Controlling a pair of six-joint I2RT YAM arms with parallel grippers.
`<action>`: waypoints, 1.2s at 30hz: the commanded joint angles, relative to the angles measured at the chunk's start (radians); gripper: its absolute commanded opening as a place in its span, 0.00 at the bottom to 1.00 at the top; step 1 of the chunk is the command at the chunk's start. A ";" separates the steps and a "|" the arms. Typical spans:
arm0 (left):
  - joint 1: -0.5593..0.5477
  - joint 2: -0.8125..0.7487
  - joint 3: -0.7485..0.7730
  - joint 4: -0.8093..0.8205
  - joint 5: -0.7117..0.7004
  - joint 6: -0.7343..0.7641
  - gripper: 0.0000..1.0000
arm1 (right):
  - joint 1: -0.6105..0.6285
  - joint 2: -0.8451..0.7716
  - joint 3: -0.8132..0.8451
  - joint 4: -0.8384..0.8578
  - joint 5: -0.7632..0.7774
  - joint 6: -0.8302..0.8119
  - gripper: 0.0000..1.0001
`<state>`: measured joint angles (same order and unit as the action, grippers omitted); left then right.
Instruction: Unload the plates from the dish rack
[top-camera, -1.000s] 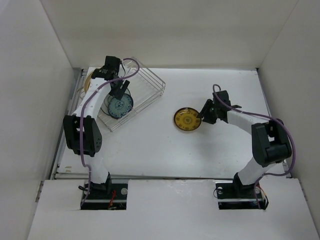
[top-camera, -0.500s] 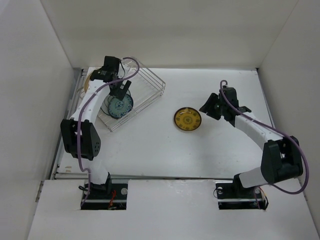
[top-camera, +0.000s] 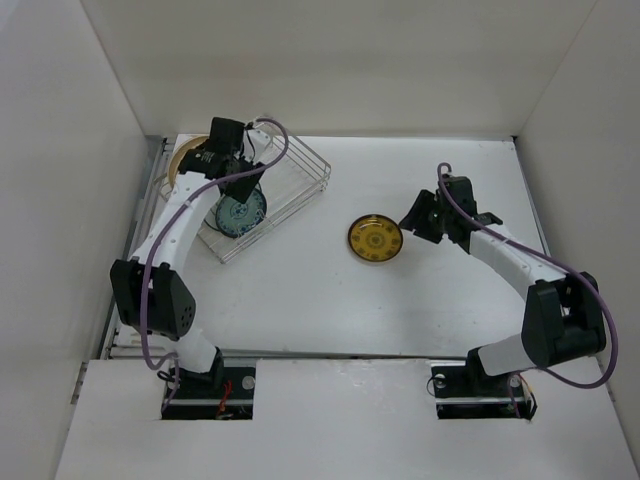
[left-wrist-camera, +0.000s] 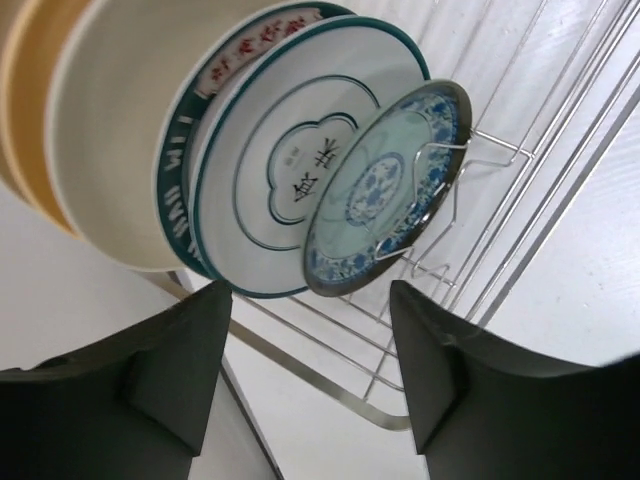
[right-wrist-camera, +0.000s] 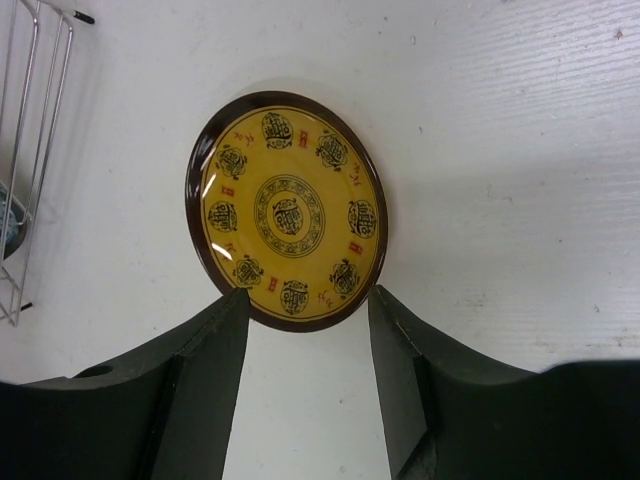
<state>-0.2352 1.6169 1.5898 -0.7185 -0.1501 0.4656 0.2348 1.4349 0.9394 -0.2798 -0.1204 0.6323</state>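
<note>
The dish rack (top-camera: 290, 178) stands at the back left with plates upright in it. In the left wrist view these are a tan plate (left-wrist-camera: 22, 110), a cream plate (left-wrist-camera: 105, 150), a white plate with a dark patterned rim (left-wrist-camera: 188, 150), a white teal-rimmed plate (left-wrist-camera: 280, 190) and a small teal patterned plate (left-wrist-camera: 385, 185). My left gripper (left-wrist-camera: 310, 335) hangs open just short of the teal plate (top-camera: 240, 212), with nothing between its fingers. A mustard-yellow plate (right-wrist-camera: 287, 210) lies flat on the table (top-camera: 375, 239). My right gripper (right-wrist-camera: 305, 320) is open just to the right of its rim, not touching it.
The rack's wire grid (left-wrist-camera: 520, 190) runs to the right of the plates, and its corner (right-wrist-camera: 30, 110) shows at the left of the right wrist view. White walls enclose the table on three sides.
My right gripper has drawn a little back from the yellow plate and its elbow has swung right. The left arm has shifted over the rack, and its jaws widened and then narrowed.
</note>
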 joint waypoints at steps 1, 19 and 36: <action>0.002 0.047 0.007 -0.045 0.018 0.001 0.57 | -0.006 -0.027 0.002 -0.007 -0.001 -0.020 0.57; 0.020 0.259 0.113 -0.087 -0.051 -0.080 0.06 | -0.006 -0.111 0.001 -0.007 -0.033 -0.029 0.58; -0.007 0.064 0.386 -0.262 0.045 -0.108 0.00 | 0.012 -0.238 0.068 -0.042 -0.064 -0.072 0.60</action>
<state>-0.2272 1.7901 1.9110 -0.9524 -0.1814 0.3908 0.2367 1.2488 0.9463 -0.3187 -0.1589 0.6003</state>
